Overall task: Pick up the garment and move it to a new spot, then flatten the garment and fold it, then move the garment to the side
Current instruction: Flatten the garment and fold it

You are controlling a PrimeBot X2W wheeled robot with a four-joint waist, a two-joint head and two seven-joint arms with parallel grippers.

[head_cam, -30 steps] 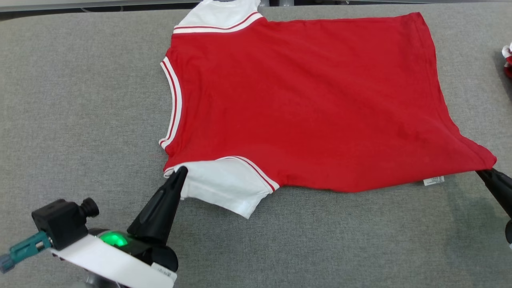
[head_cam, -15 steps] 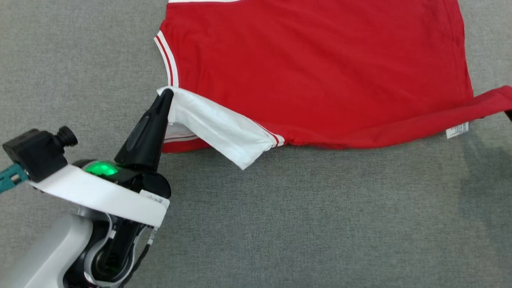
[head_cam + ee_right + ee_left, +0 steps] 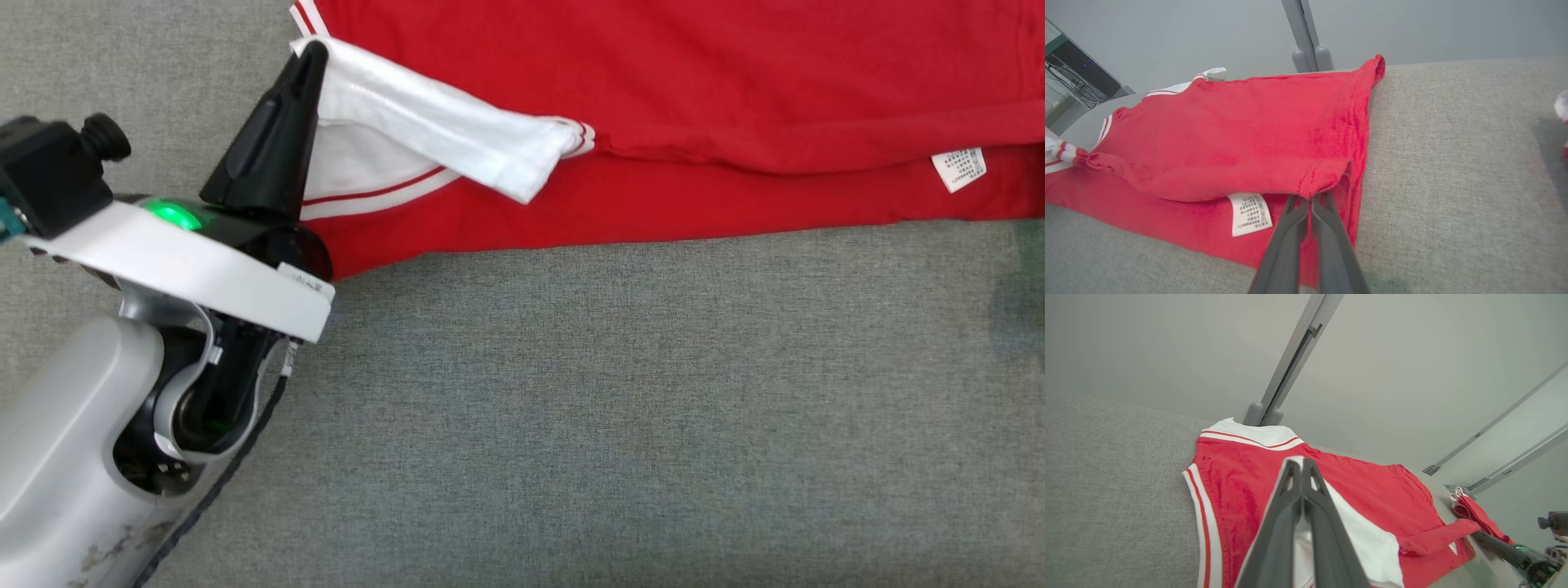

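Observation:
The garment [image 3: 735,73] is a red T-shirt with white, red-striped sleeves, lying along the top of the head view. Its near edge is lifted and folded back over the body. My left gripper [image 3: 314,51] is shut on the near white sleeve [image 3: 433,131] at the shoulder, held above the red cloth. In the left wrist view its fingertips [image 3: 1300,462] pinch that white cloth over the garment [image 3: 1241,486]. My right gripper [image 3: 1310,199] is shut on the red hem corner, raised over the layer below, next to the care label [image 3: 1249,214]. The left wrist view catches the right gripper [image 3: 1476,534] too.
The grey fabric table [image 3: 620,392] stretches wide in front of the shirt. Grey metal posts [image 3: 1306,41] stand at its far edge against a pale wall. A small red and white cloth item [image 3: 1562,106] lies to the right of the garment.
Both grippers lifted the shirt's near edge and carried it toward the far side, so sleeve and hem now lie over the body. The head view has also shifted, and the right gripper left it.

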